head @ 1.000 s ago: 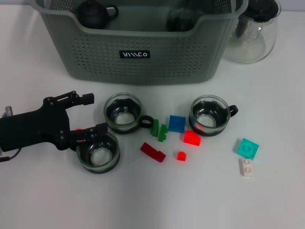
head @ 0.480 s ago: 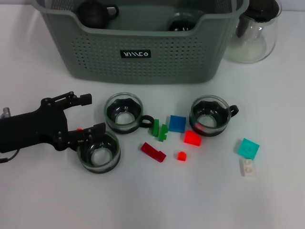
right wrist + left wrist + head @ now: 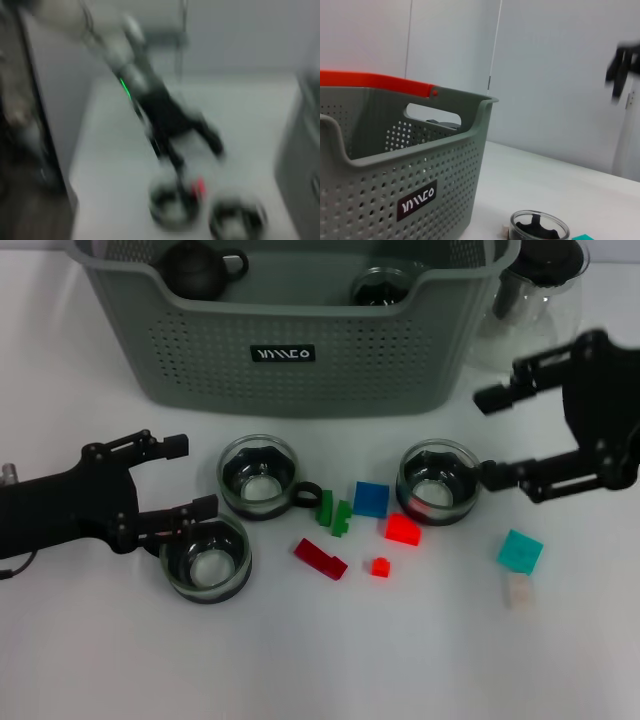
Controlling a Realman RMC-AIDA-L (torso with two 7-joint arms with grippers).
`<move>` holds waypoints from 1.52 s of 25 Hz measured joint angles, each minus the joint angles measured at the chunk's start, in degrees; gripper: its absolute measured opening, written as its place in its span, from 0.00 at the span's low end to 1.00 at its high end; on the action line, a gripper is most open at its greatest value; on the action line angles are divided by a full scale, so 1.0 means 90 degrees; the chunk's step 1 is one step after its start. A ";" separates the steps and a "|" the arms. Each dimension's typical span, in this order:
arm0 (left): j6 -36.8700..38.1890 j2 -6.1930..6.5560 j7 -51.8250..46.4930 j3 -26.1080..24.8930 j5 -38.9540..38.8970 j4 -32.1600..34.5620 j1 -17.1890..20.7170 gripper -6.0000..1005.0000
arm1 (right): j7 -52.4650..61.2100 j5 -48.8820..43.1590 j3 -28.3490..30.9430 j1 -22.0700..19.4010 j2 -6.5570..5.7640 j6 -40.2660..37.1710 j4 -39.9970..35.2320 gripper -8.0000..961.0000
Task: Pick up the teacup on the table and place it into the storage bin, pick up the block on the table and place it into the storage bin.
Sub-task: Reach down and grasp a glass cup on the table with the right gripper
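left end effector (image 3: pixel 183 477) gapes beside round glass teacup (image 3: pixel 206 558).

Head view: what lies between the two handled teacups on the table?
In the head view, a green block and a blue block lie between the left handled teacup and the right one.

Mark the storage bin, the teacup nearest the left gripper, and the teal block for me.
storage bin (image 3: pixel 200 350), head view, on its perforated front wall left of the label.
teacup (image 3: pixel 206 558), head view, on the middle of the glass cup.
teal block (image 3: pixel 520 551), head view, on its top face.
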 joint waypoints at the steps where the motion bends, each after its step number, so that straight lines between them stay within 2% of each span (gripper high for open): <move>1: -0.0003 -0.0005 0.0000 -0.0001 0.0000 0.0000 -0.0004 0.85 | 0.0012 -0.0370 -0.0022 0.0037 0.0067 -0.0005 -0.0015 0.73; 2: -0.0001 -0.0012 0.0000 0.0001 -0.0001 0.0000 -0.0006 0.85 | 0.0023 -0.0885 -0.0104 0.0132 0.0156 -0.0003 0.0002 0.73; 4: -0.0002 -0.0016 -0.0009 0.0001 -0.0002 0.0000 -0.0006 0.85 | 0.0047 -0.1678 -0.0413 0.0323 0.0237 0.0053 0.0196 0.73; 8: -0.0003 -0.0022 -0.0026 0.0003 -0.0004 0.0000 0.0024 0.85 | 0.0276 -0.2471 -0.0853 0.0773 0.0234 0.0438 0.0930 0.70; 13: -0.0001 -0.0025 -0.0011 -0.0032 -0.0007 -0.0001 0.0083 0.85 | 0.0393 -0.2896 -0.1190 0.1418 0.0247 0.0721 0.1952 0.68; 16: 0.0016 -0.0011 -0.0012 -0.0090 -0.0008 -0.0009 0.0109 0.85 | 0.0445 -0.2995 -0.1537 0.1635 0.0254 0.0987 0.2315 0.65; 23: 0.0017 -0.0018 -0.0007 -0.0096 -0.0007 -0.0010 0.0137 0.85 | 0.0504 -0.3084 -0.2196 0.1704 0.0258 0.1737 0.2569 0.65; 26: 0.0009 -0.0019 -0.0004 -0.0096 -0.0012 -0.0010 0.0135 0.85 | 0.0541 -0.3096 -0.2563 0.1717 0.0259 0.2251 0.3013 0.65; 32: 0.0000 -0.0021 -0.0001 -0.0096 -0.0017 -0.0010 0.0109 0.85 | 0.0587 -0.3082 -0.2928 0.1720 0.0280 0.2856 0.3485 0.63; 38: -0.0002 -0.0035 0.0000 -0.0095 -0.0017 -0.0010 0.0102 0.85 | 0.0761 -0.2967 -0.3001 0.1725 0.0280 0.3164 0.3641 0.59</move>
